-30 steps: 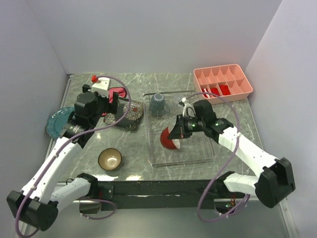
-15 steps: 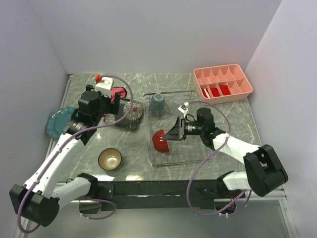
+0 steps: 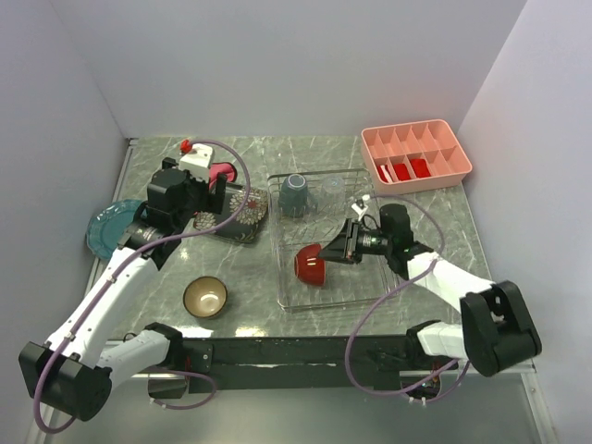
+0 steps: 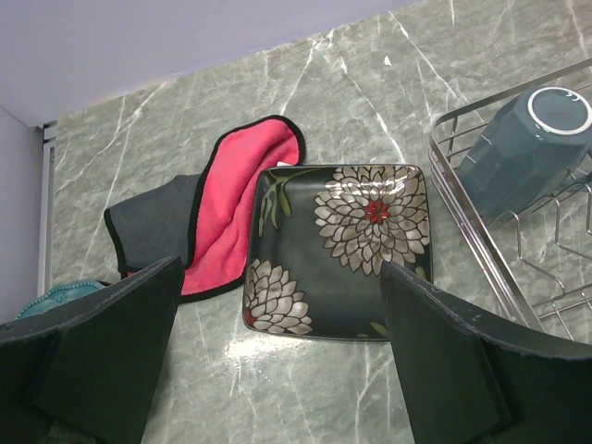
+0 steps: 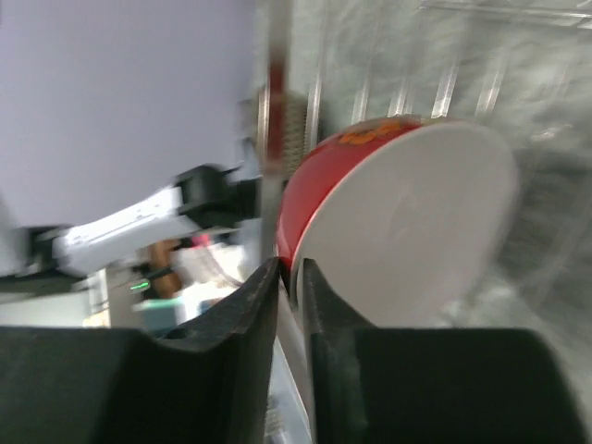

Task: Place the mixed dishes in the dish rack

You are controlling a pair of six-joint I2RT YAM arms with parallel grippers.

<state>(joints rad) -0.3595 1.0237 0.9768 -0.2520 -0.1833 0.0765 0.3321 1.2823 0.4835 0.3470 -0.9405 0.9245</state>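
The red bowl [image 3: 310,264] rests tipped on its side inside the silver wire dish rack [image 3: 281,289]. My right gripper [image 3: 333,253] is starting to open around the bowl's rim, one finger outside and one against the white inside [image 5: 407,213]; this wrist view is blurred. A grey-blue mug [image 3: 295,192] stands upside down at the rack's back. My left gripper [image 3: 216,196] hovers open above the square flowered plate [image 4: 342,250], nothing between its fingers. The round blue plate [image 3: 106,228] lies far left. The dark cream-lined bowl [image 3: 205,297] sits near the front.
A red-pink cloth [image 4: 236,208] on a grey cloth lies just behind the square plate. A pink compartment tray [image 3: 416,155] stands at the back right. Walls close in the table on three sides.
My right arm has dropped a little and turned the red bowl in the rack. My left gripper has stayed over the square plate.
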